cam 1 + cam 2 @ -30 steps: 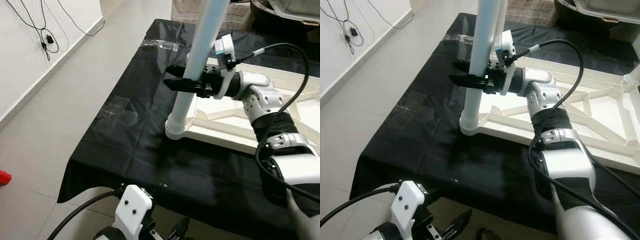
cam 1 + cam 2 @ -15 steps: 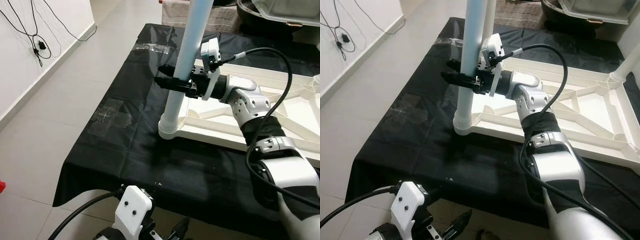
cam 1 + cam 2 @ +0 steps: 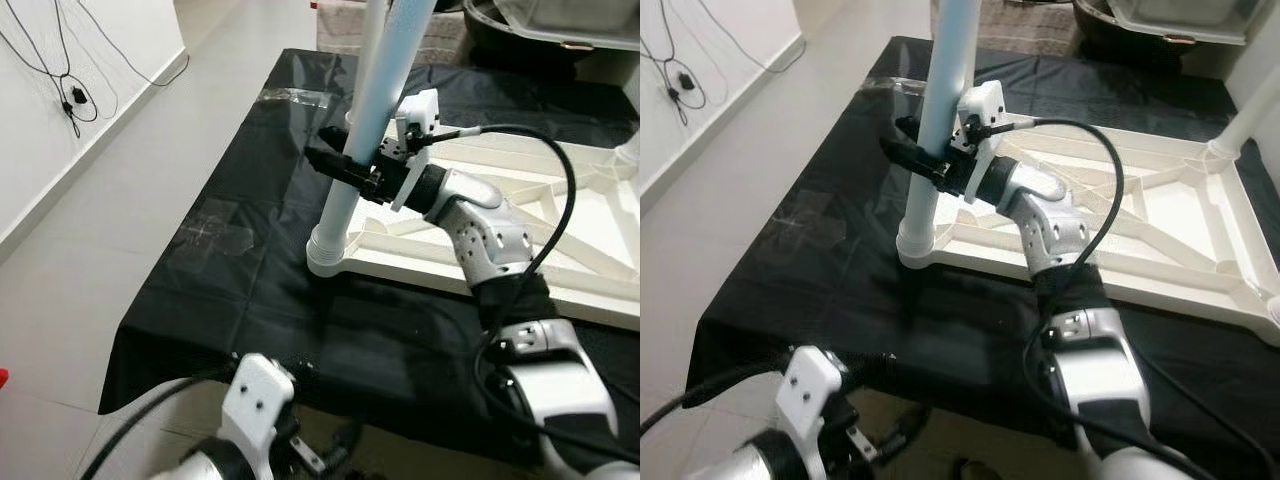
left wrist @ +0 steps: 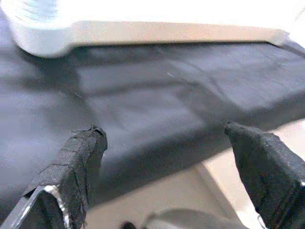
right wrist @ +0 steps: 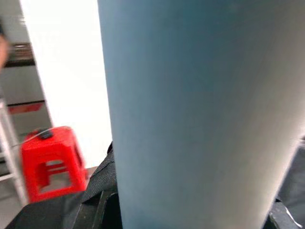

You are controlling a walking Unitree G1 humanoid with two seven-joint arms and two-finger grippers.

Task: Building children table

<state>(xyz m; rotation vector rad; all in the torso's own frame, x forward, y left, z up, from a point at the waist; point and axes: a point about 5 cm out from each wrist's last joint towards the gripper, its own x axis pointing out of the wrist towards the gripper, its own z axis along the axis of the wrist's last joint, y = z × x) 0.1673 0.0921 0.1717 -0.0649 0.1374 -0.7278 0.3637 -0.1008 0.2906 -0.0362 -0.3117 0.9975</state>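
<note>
A black cloth (image 3: 250,260) covers the whole work surface, hanging over its near edge above the pale tiled floor (image 3: 90,220). On it lies the white plastic children's tabletop (image 3: 1160,215), turned underside up so its ribbed bracing faces the ceiling. At the tabletop's near left corner a tall pale-blue round table leg (image 3: 375,110) stands in a white ringed corner socket (image 3: 327,255), leaning slightly off vertical. A second white leg (image 3: 1240,130) rises from the far right corner.

The right gripper (image 3: 350,170) reaches in from the tabletop side and has its two black fingers closed around the pale-blue leg partway up; in the right wrist view the leg (image 5: 200,114) sits hard against the camera, with a red plastic stool (image 5: 50,160) off in the background. The left gripper (image 4: 167,157) hangs low by the near edge of the cloth with its fingers spread and nothing between them.

To my eye the step in hand is seating this leg in its socket. Doing it well means bringing the leg square to the tabletop first, then pressing straight down along its axis, or turning it if the joint is threaded, which I cannot tell from here. The grip should stay firm enough that the smooth tube does not slip. The light tabletop may slide on the cloth, so the free left gripper could steady its edge.
</note>
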